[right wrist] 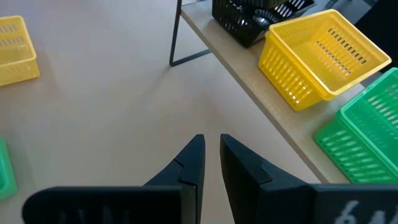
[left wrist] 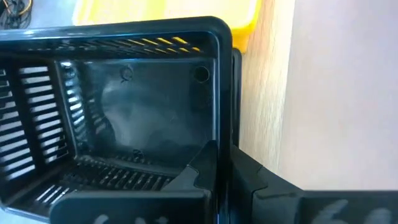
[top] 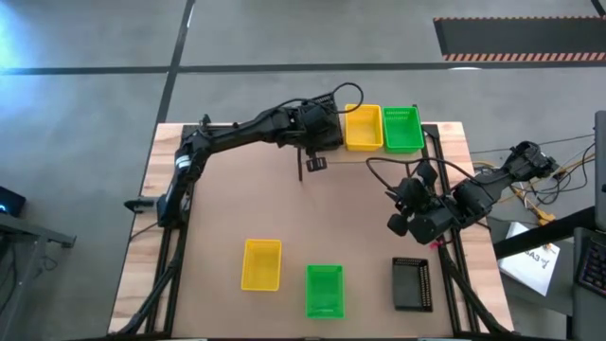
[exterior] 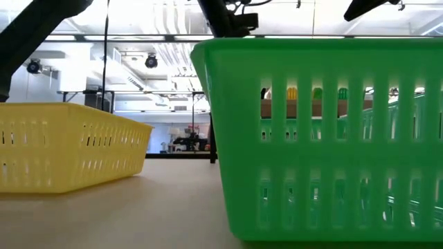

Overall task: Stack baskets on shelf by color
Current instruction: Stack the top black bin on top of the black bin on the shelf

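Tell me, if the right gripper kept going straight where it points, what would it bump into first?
Probably the bare tabletop: the right gripper points down at open wood before the shelf. The yellow basket on the shelf sits off to one side; depth is unclear.

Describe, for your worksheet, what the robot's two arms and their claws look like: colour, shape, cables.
Both arms are dark, jointed and slender. The left arm has chunky black housings at its joints. The right arm carries looping black cables near its wrist. The right claw has two flat, black, wedge-shaped fingers tapering to points. The left claw has similarly black, angular fingers.
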Robot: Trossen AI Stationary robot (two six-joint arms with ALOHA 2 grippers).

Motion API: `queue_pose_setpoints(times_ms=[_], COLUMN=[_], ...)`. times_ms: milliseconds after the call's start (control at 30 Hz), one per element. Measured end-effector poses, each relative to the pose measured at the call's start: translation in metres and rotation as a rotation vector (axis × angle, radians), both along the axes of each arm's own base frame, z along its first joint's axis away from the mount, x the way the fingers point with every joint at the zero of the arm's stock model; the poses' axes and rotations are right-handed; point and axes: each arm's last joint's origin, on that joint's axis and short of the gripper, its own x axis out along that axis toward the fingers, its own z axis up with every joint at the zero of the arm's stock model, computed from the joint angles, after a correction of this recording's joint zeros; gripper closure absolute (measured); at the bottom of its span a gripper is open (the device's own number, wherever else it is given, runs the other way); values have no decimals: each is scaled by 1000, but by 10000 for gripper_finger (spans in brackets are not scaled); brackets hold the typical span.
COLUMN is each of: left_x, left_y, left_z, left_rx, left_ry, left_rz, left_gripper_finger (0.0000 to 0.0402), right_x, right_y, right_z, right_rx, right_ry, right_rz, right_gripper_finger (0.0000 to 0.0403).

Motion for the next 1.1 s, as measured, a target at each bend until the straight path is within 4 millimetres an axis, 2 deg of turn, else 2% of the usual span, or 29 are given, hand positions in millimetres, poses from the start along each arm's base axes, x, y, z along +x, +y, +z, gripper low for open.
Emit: queue_pose_setpoints(times_ms=[200, 1100], left_x=[0, 1], left_y=[2, 2], left_z=[-6, -6], left_rx=[-5, 6], left_ry=[29, 28], left_rz=[-3, -15], left_gripper_finger=[401, 401], right_x=[0, 0], right_y=[0, 0], right_z=[0, 0], right_rx=[-1, 1], right_ry=[0, -1], right_rz=[0, -1], right_gripper_finger=[360, 360])
